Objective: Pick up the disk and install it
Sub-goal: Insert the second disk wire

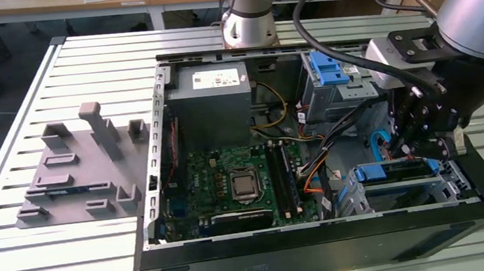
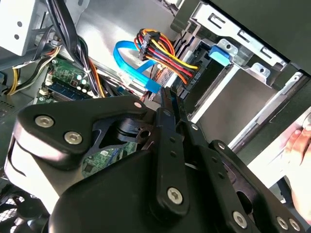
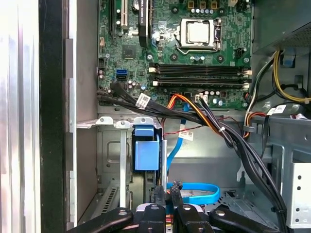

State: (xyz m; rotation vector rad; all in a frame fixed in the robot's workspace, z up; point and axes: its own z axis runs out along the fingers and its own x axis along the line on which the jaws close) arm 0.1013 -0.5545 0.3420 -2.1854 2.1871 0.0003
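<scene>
One grey fixture block (image 1: 78,169) sits on the counter (image 1: 25,259) to the exterior view's left of the motherboard (image 1: 228,182). To the motherboard's right the disk (image 1: 394,173) looks slotted into its bay. That's probably why the hand (image 1: 432,152) hovers just above it, clenched on what looks like the blue cable.

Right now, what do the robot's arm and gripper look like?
The arm is built of silver-grey rounded segments, with a silver base column standing behind the computer case. Black cables loop along it towards the wrist. The gripper is matte black, made of flat linkage bars joined by round silver screw heads, narrowing to slim black fingers.
</scene>
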